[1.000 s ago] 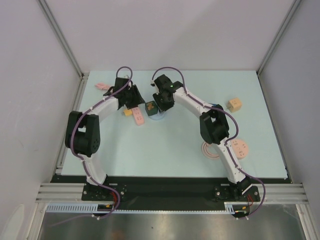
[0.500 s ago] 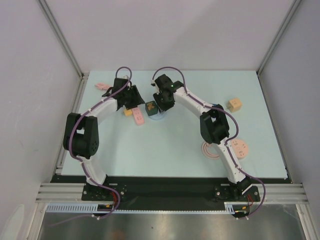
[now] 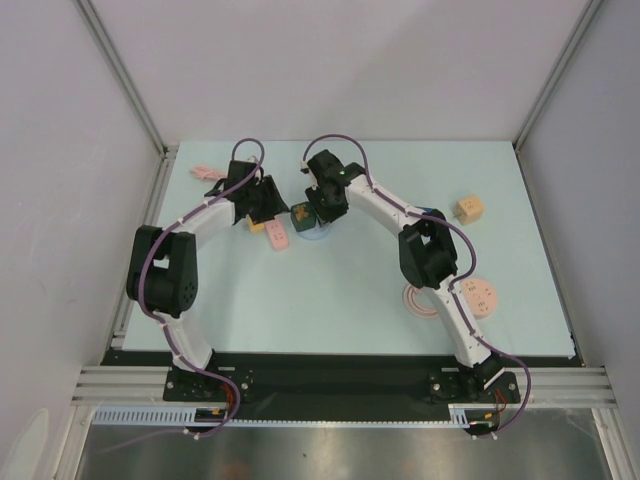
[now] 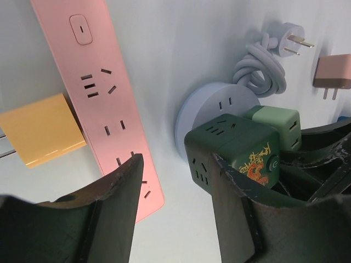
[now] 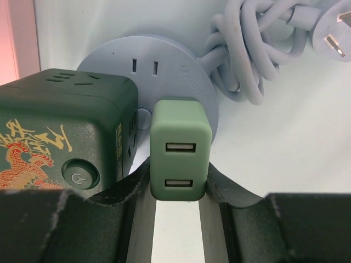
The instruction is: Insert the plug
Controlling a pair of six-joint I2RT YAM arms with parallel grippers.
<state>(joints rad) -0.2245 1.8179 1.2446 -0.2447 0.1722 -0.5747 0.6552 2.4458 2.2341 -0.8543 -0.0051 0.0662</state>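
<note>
The plug (image 5: pixel 180 148) is a light green charger block with two USB ports, and my right gripper (image 5: pixel 178 169) is shut on its sides. It hangs over the round lavender socket (image 5: pixel 181 71), right beside the dark green cube socket (image 5: pixel 60 126) with a dragon print. Its prongs are hidden. In the left wrist view my left gripper (image 4: pixel 175 164) is open with the end of the pink power strip and table between its fingers. One of those fingers (image 4: pixel 236 213) stands against the near face of the cube (image 4: pixel 236 145). From above, both grippers (image 3: pixel 268 200) (image 3: pixel 320 208) meet around the cube (image 3: pixel 301 213).
A pink power strip (image 4: pixel 101 82) and a yellow block (image 4: pixel 38 129) lie left of the cube. A coiled white cable with its plug (image 4: pixel 263 66) and a brown adapter (image 4: pixel 332 71) lie behind. An orange cube (image 3: pixel 468 208) and a pink round socket (image 3: pixel 481 297) sit to the right.
My left gripper has shifted slightly right, closer to the dark green cube. The right gripper keeps the plug in the same place.
</note>
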